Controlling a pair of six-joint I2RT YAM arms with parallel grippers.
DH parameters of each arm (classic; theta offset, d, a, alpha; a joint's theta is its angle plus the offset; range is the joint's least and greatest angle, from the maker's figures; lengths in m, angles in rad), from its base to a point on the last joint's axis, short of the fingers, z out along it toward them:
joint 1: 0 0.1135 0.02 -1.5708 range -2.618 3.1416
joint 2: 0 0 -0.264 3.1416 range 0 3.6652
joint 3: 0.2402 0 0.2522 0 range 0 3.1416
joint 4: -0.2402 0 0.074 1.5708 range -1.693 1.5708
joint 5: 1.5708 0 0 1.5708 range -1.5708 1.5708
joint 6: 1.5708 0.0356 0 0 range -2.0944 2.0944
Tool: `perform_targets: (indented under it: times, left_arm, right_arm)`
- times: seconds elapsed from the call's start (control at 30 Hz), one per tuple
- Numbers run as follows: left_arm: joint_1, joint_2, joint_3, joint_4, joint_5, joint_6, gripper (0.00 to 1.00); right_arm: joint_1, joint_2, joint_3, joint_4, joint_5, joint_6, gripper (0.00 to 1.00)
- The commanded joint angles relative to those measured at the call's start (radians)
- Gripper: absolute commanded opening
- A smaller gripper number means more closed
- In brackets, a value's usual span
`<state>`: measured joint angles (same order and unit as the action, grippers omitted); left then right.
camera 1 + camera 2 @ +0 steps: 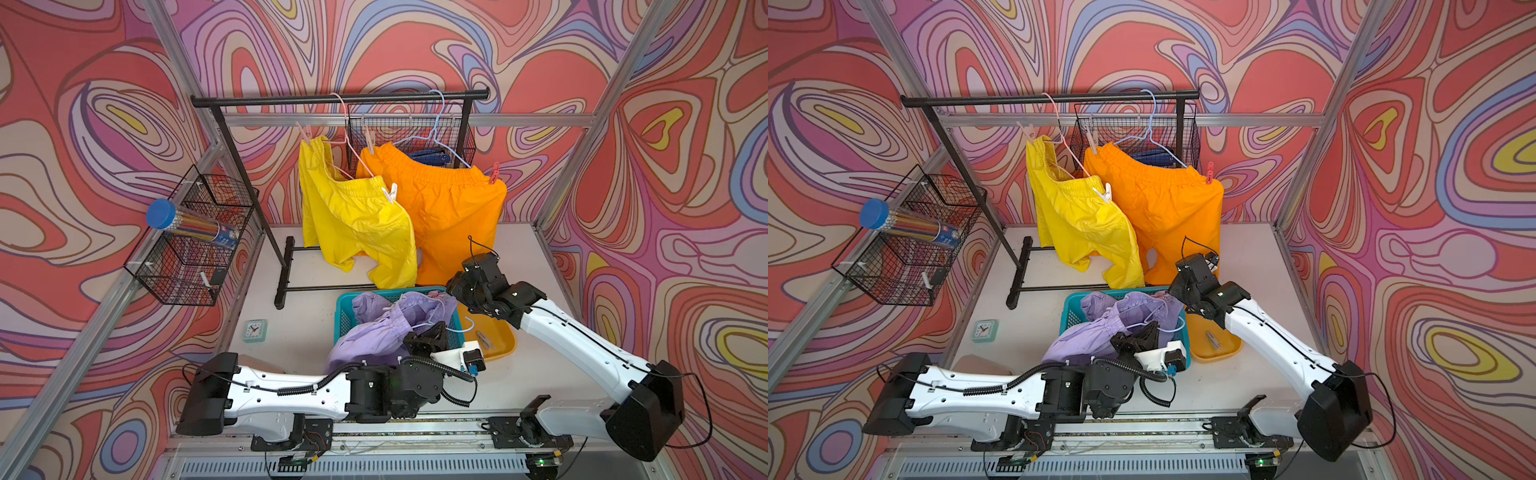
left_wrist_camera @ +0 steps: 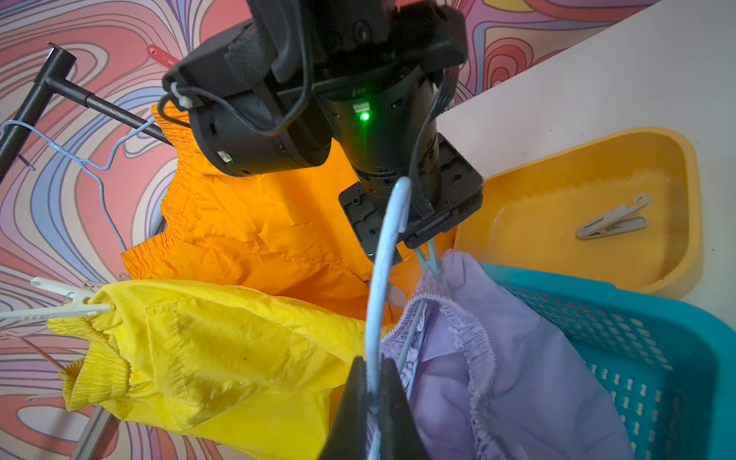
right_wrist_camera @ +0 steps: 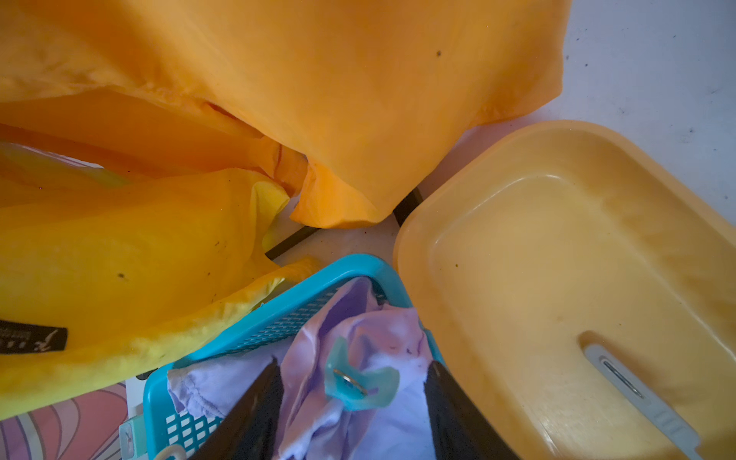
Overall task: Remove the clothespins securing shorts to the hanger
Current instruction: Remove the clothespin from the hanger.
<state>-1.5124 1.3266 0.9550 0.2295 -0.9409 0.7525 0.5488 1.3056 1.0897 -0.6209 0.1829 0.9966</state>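
Lilac shorts (image 1: 374, 328) lie in the teal basket (image 1: 345, 316) on a pale blue hanger (image 2: 388, 255). My left gripper (image 2: 374, 360) is shut on that hanger's wire. A pale blue clothespin (image 3: 360, 384) clips the lilac waistband. My right gripper (image 3: 354, 364) is open, its fingers either side of the pin and not touching it. Yellow shorts (image 1: 353, 220) hang by a pink clothespin (image 1: 305, 132) and a white one (image 1: 390, 193). Orange shorts (image 1: 453, 208) hang by a beige clothespin (image 1: 369, 141) and a red one (image 1: 494, 172). A grey clothespin (image 2: 611, 225) lies in the yellow tray (image 2: 677, 167).
The black rack (image 1: 332, 99) stands at the back, its feet just behind the basket. A wire basket (image 1: 191, 266) with a pencil tube hangs on the left frame. A small clock (image 1: 253, 330) sits left of the teal basket.
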Motion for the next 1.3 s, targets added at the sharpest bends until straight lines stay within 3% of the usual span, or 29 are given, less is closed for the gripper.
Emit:
perform_targets:
  times: [0.0,0.87,1.27]
  left_arm:
    - [-0.005,0.006,0.006,0.050,-0.025,0.036,0.00]
    - [-0.015,0.022,0.002,0.073,-0.025,0.015,0.00]
    - [-0.016,0.028,-0.001,0.083,-0.030,0.021,0.00]
  right_arm:
    - [-0.007,0.010,0.009,0.005,0.014,0.032,0.57]
    - [-0.015,0.044,-0.036,0.075,0.013,0.071,0.39]
    - [-0.016,0.027,-0.051,0.070,0.053,0.062,0.17]
